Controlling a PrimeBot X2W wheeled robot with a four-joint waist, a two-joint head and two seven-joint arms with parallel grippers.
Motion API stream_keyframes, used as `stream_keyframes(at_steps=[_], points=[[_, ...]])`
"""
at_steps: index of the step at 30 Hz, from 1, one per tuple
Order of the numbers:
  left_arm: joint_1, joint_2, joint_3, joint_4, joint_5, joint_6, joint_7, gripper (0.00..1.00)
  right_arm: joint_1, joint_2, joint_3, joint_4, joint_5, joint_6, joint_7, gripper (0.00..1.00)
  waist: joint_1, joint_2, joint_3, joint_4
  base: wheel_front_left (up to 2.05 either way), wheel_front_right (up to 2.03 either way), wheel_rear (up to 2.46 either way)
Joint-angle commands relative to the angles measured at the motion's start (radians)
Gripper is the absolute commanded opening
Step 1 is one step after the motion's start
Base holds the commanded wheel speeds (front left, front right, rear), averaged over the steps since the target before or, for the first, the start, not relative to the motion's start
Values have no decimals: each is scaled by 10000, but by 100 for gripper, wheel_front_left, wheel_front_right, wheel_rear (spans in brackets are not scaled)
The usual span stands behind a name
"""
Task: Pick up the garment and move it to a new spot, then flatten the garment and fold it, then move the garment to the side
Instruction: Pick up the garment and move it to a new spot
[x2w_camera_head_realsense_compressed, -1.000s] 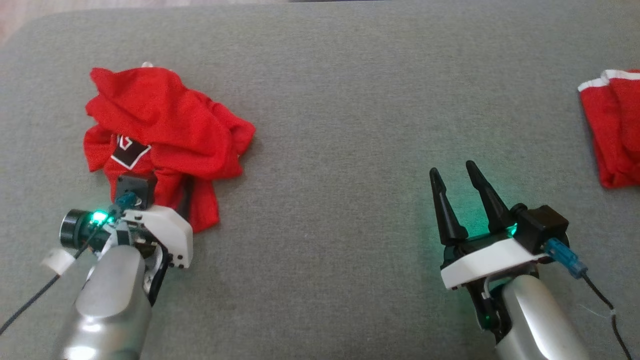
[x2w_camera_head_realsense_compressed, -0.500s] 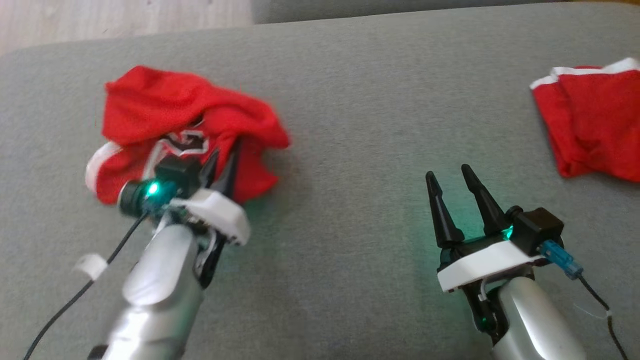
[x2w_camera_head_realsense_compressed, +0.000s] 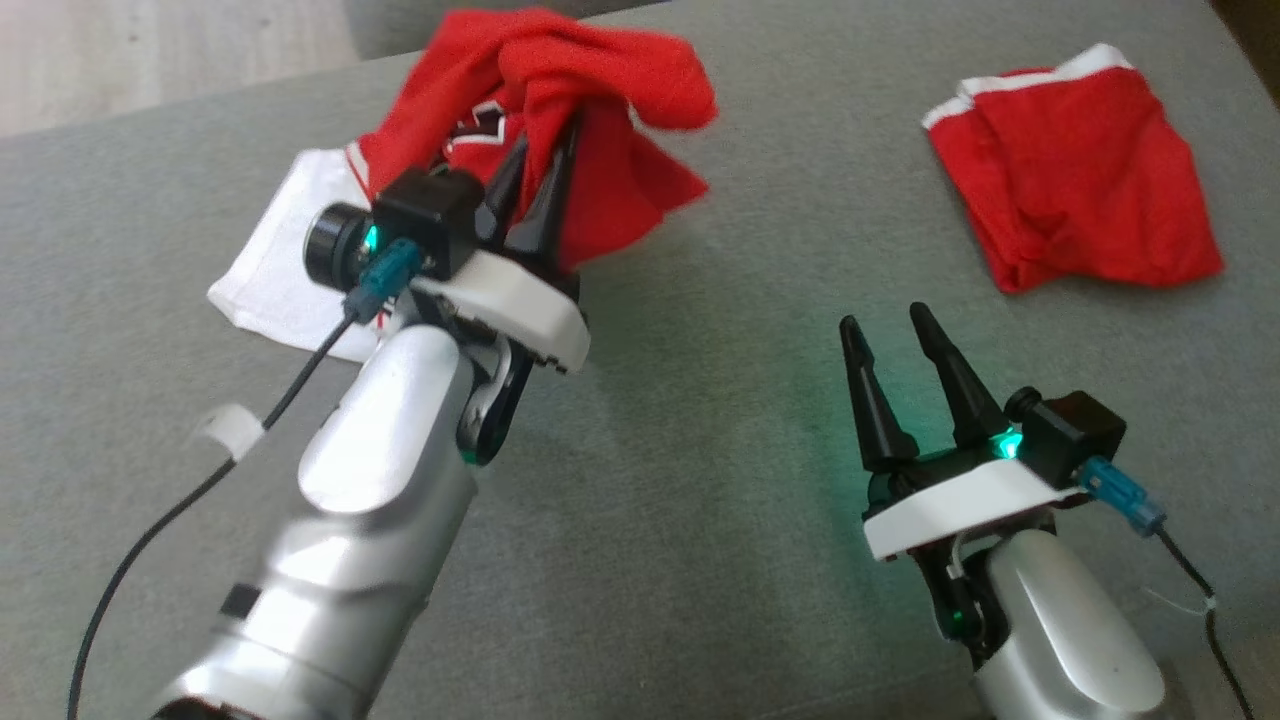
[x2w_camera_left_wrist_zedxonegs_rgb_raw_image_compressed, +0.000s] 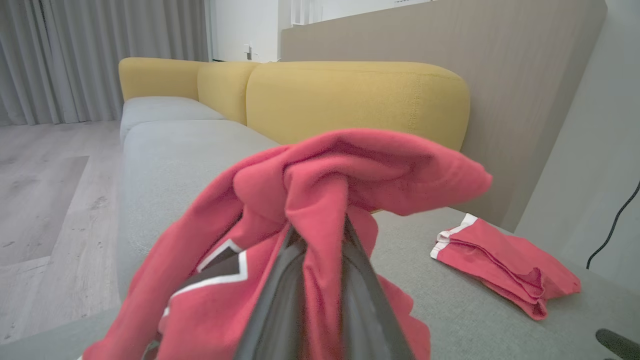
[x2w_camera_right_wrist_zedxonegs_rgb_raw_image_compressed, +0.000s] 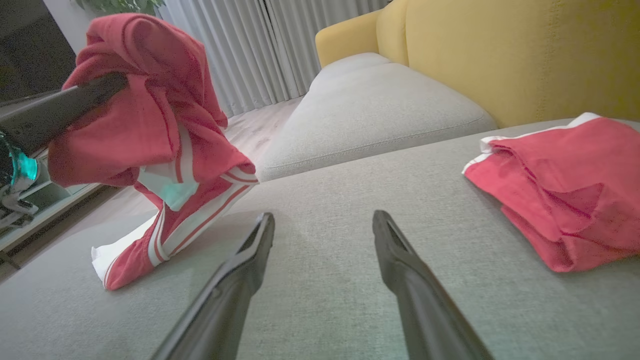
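Observation:
The garment (x2w_camera_head_realsense_compressed: 620, 70) is a crumpled red jersey with white trim and a black patch. My left gripper (x2w_camera_head_realsense_compressed: 548, 135) is shut on a bunch of its fabric and holds it up off the grey cushion (x2w_camera_head_realsense_compressed: 700, 400). In the left wrist view the garment (x2w_camera_left_wrist_zedxonegs_rgb_raw_image_compressed: 350, 170) drapes over my left gripper (x2w_camera_left_wrist_zedxonegs_rgb_raw_image_compressed: 320, 225). From the right wrist view the garment (x2w_camera_right_wrist_zedxonegs_rgb_raw_image_compressed: 145, 110) hangs down, and its white, red-striped end (x2w_camera_right_wrist_zedxonegs_rgb_raw_image_compressed: 165, 235) trails on the cushion. My right gripper (x2w_camera_head_realsense_compressed: 884, 316) is open and low over bare cushion, its fingers apart (x2w_camera_right_wrist_zedxonegs_rgb_raw_image_compressed: 322, 220) with nothing between them.
A second red cloth with white trim (x2w_camera_head_realsense_compressed: 1075, 170) lies folded at the far right of the cushion, also visible as a red bundle (x2w_camera_right_wrist_zedxonegs_rgb_raw_image_compressed: 565, 190). A yellow sofa backrest (x2w_camera_left_wrist_zedxonegs_rgb_raw_image_compressed: 350, 95) rises behind. Wooden floor (x2w_camera_head_realsense_compressed: 150, 50) lies past the cushion's far left edge.
My left gripper has shut on the garment and lifted it up and away from me, toward the right. The head camera has shifted. The right gripper has stayed open and moved a little.

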Motion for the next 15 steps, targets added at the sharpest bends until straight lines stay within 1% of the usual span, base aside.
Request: stream_keyframes(at_steps=[1, 5, 6, 10, 15], points=[[-662, 97, 158, -204, -154, 202, -108, 100, -371, 51, 156, -313, 71, -7, -133, 100, 0, 0, 125, -241, 0, 0, 0], [-872, 89, 76, 278, -174, 688, -510, 100, -364, 51, 60, -417, 77, -7, -135, 100, 0, 0, 191, -277, 0, 0, 0], [-861, 88, 113, 395, -211, 750, -637, 100, -348, 51, 3, -452, 63, -7, -135, 100, 0, 0, 207, -232, 0, 0, 0], [-567, 242, 388, 691, -419, 761, -1079, 100, -253, 51, -288, -550, -70, -7, -136, 100, 0, 0, 164, 132, 0, 0, 0], [376, 864, 779, 442, -486, 641, -1409, 100, -94, 51, -606, -500, -388, -7, -136, 100, 0, 0, -119, 794, 0, 0, 0]])
